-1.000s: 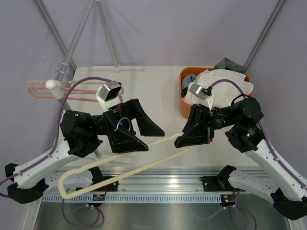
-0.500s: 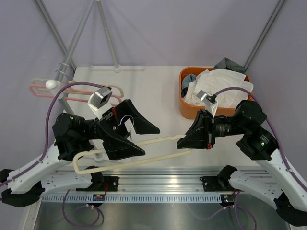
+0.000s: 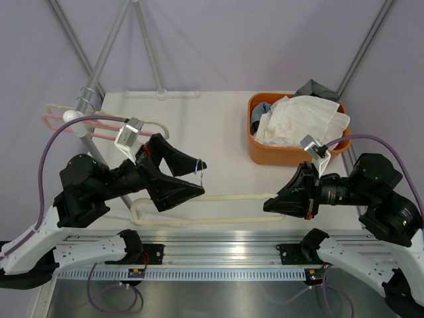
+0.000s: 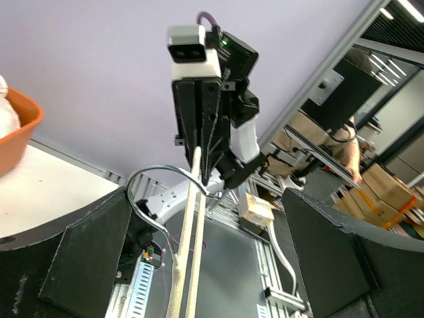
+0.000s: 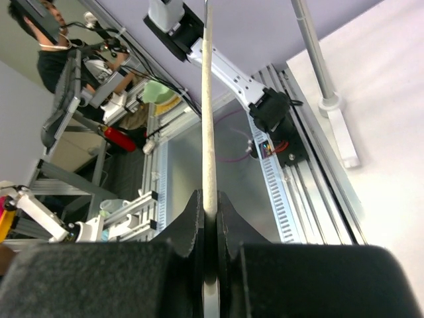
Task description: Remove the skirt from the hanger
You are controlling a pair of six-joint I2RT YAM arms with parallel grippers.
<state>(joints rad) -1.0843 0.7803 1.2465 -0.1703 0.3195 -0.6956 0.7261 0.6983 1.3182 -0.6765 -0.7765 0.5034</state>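
Note:
A bare cream hanger [image 3: 218, 199] hangs level between my two arms above the table's near edge. My right gripper [image 3: 270, 203] is shut on its right end; in the right wrist view the fingers [image 5: 192, 218] pinch the cream bar [image 5: 207, 99]. My left gripper [image 3: 193, 176] is open wide. The hanger's bars [image 4: 187, 225] and metal hook [image 4: 142, 189] pass between its fingers [image 4: 89, 262] without being gripped. White cloth [image 3: 301, 118], possibly the skirt, lies heaped in the orange basket [image 3: 265, 154].
Pink and cream hangers [image 3: 59, 121] hang on the rack pole [image 3: 93, 79] at the far left. A grey garment [image 3: 317, 89] sits behind the basket. The metal rail [image 3: 218, 255] runs along the near edge.
The hanger has swung from slanted to level and moved right. My right gripper pulled right and nearer, still holding its end. My left gripper shifted farther away, staying open.

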